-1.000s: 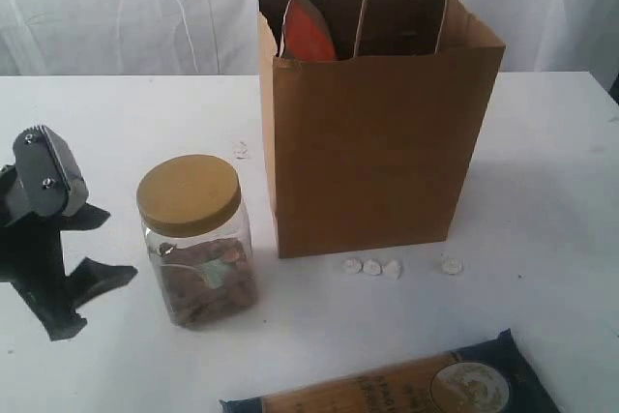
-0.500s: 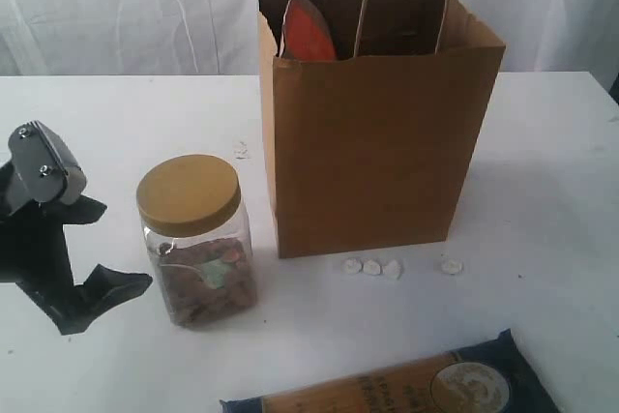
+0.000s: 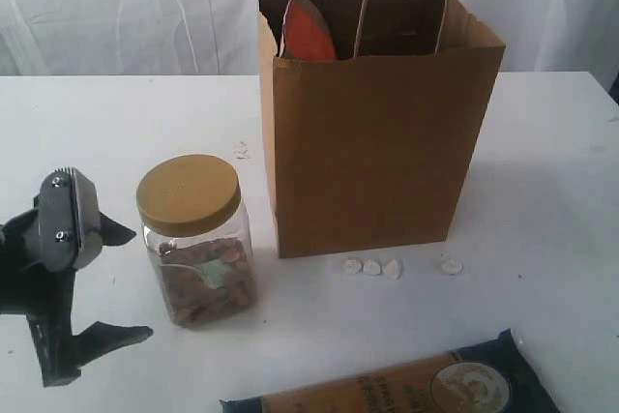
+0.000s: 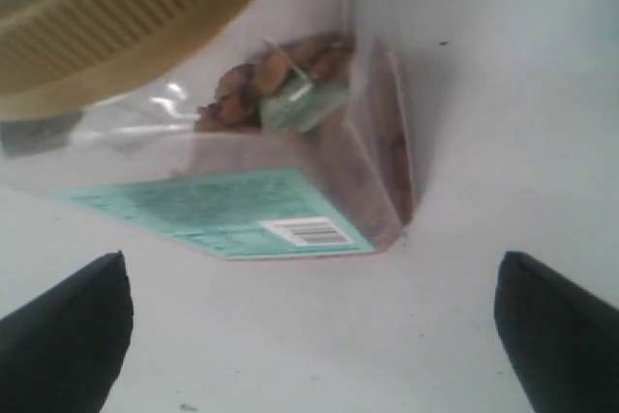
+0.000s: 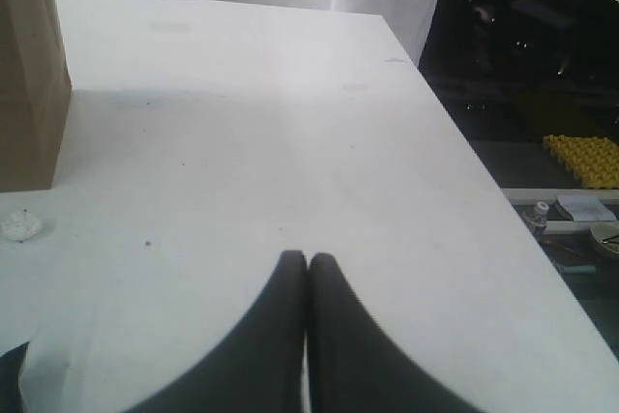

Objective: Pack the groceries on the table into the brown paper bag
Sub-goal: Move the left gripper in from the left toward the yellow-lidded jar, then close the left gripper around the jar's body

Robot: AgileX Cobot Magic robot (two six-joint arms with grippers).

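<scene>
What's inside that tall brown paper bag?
An orange-brown pouch pokes above the brown paper bag at the left corner of its rim. Anything lower down is hidden behind the bag's walls.

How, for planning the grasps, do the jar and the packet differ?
The jar stands upright; the packet lies flat. The jar is clear, brown contents under a tan lid; the packet is opaque, dark blue and tan. The jar shows whole; the packet is cut off by the exterior view's edge. Both rest on the table, outside the bag.
</scene>
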